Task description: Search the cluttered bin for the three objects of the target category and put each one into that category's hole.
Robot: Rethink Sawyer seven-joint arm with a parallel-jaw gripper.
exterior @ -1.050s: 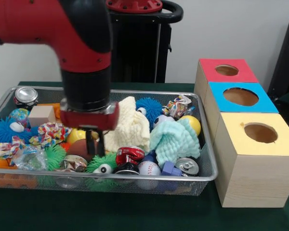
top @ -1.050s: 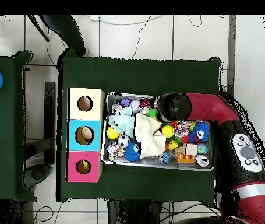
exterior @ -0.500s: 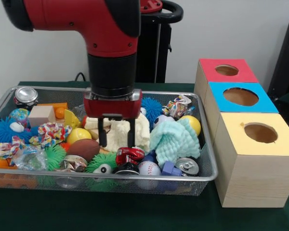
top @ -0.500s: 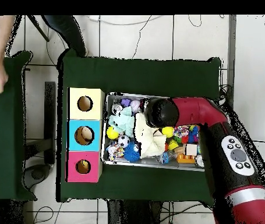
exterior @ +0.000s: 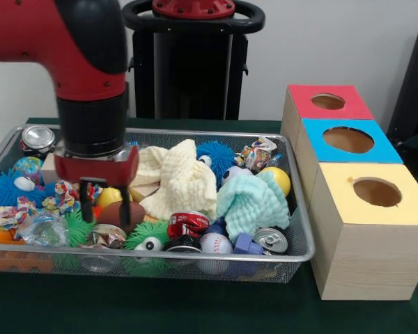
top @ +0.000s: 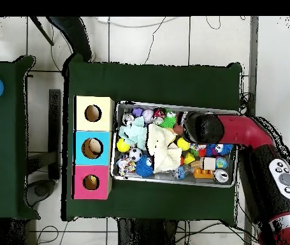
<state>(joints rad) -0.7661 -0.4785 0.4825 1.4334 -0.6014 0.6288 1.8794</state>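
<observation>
Bin (exterior: 292,240) contents were heavily cluttered at inspection; the wire basket sat on the green counter (exterior: 195,313) just beside three boxes with holes, yellow (exterior: 376,191), blue (exterior: 348,139) and red (exterior: 327,101). The target category could not be established from the views. Candidates included cans, balls and soft spiky toys.

The gripper (exterior: 96,197) hung low over the bin's end farthest from the boxes, above a brown football (exterior: 122,214) and a yellow ball (exterior: 110,196). Its fingers appeared fully open with nothing between them, though the arm's bulk hid part of them.

Risks noted:
- The football lay wedged among a green spiky toy (exterior: 148,240), a crushed silver can (exterior: 110,236) and a rope toy (exterior: 73,189). A descent there could pinch a neighbour instead, or push the football deeper.
- The football's rounded, smooth surface would likely slip from a shallow pinch.
- The cream cloth (exterior: 177,181) lay draped just beside the gripper; a fold could snag on a finger and drag out.
- The carry to the boxes crossed the whole bin; a loose hold could drop the object back into the clutter.
</observation>
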